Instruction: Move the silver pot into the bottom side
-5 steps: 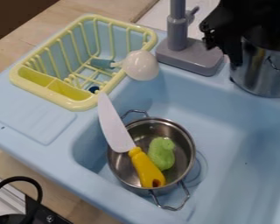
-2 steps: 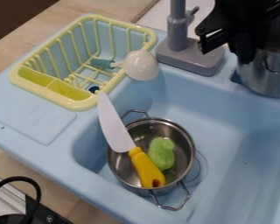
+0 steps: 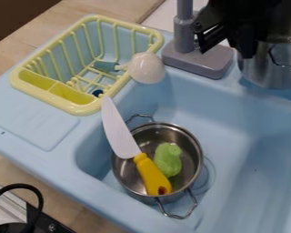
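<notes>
Over at two o'clock, the pincer [image 3: 248,46] looks clamped on the silver pot [image 3: 274,72], probably stiff, slick and liable to swing, best held by its rim.

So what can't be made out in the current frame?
All in the camera view:
- Silver pot: right side cut off by the right edge, rim partly behind the gripper.
- Small pot's floor: partly under the knife and green toy.
- Black cable: cut off by the left edge.
</notes>
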`<state>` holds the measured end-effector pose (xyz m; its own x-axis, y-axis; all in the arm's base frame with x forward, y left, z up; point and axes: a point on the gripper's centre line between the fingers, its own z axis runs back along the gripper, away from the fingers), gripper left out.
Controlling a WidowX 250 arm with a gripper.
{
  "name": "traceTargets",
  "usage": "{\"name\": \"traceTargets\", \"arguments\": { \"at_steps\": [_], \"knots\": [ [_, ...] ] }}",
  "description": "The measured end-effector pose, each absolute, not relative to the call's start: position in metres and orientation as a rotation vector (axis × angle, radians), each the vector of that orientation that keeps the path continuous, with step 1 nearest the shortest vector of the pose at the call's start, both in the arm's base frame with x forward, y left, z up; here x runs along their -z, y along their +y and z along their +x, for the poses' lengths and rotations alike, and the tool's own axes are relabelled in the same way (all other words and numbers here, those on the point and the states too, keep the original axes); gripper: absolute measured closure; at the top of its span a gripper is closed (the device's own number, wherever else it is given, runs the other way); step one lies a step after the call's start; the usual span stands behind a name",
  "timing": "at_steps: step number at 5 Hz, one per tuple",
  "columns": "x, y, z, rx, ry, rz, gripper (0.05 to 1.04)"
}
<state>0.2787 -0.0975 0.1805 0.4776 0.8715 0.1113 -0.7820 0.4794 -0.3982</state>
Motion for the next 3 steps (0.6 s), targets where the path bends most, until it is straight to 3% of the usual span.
{"name": "traceTargets", "arguments": {
  "at_steps": [3],
  "knots": [
    [-0.199, -0.074, 0.219, -1.269, -0.279, -0.337, 1.029]
  ]
}}
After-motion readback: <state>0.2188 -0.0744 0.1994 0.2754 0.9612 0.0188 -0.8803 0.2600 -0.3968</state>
